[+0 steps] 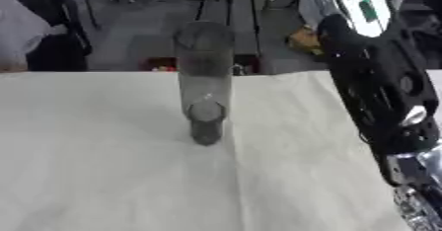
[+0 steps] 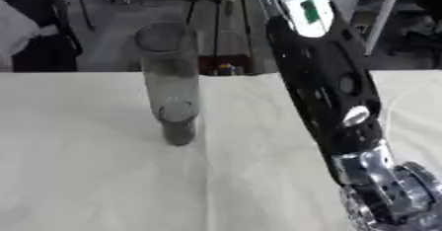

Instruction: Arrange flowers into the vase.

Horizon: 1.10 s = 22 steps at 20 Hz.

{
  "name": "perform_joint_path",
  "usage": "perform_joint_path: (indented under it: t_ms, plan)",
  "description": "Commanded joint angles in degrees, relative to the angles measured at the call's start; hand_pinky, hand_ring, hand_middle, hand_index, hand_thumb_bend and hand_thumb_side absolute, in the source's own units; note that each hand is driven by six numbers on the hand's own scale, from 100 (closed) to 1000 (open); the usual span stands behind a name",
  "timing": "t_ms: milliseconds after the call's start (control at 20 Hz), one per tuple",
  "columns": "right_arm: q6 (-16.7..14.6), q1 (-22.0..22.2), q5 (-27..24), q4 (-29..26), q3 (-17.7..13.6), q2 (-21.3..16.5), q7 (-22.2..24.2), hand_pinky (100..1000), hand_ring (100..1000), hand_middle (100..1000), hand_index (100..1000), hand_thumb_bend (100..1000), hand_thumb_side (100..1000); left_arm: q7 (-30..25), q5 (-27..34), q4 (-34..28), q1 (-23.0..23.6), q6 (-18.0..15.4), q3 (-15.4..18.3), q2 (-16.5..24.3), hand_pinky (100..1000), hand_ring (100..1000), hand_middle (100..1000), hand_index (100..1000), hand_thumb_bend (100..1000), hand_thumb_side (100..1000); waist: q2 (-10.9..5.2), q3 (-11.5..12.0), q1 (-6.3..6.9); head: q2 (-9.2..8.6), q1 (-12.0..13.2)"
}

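Fingers of the right hand are out of view: only the right arm (image 2: 332,96) shows, a black forearm running down to a silver wrist at the lower right corner, so whether that hand is spread or curled I cannot tell. The left hand shows in neither view. Left of the arm and apart from it, a tall clear glass vase (image 2: 169,84) stands upright on the white tablecloth (image 1: 103,166), near the table's far edge, long axis vertical, mouth up. No flowers are visible, in the vase or on the cloth, so by my reading the arranging is all still to do.
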Motion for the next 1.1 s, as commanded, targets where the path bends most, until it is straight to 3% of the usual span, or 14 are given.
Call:
perform_joint_path:
  t_ms: [50, 350, 1100]
  plan:
    - [0.11, -2.42, -1.49, -0.05, -0.12, -0.46, -0.66, 100, 1000, 100, 100, 100, 570, -0.26, 0.27, -0.8, -0.82, -0.14, -0.12, 1.41, 448, 599, 749, 819, 100, 1000, -1.33, 0.05, 0.01, -1.18, 0.05]
    - [0.25, -2.88, -4.84, -0.64, -0.49, 0.57, -2.3, 100, 1000, 100, 100, 100, 573, -0.46, 0.49, -0.8, -1.15, -0.21, -0.21, 1.34, 449, 599, 749, 819, 100, 1000, -1.22, 0.92, -0.14, -1.52, -0.72]
    - [-1.09, -1.83, -4.74, -0.66, -0.62, 2.4, -2.01, 100, 1000, 100, 100, 100, 577, -0.87, 0.83, -0.8, -1.59, -0.28, -0.42, 0.59, 447, 598, 749, 818, 100, 1000, 0.19, 3.49, 0.02, -2.69, -5.56]
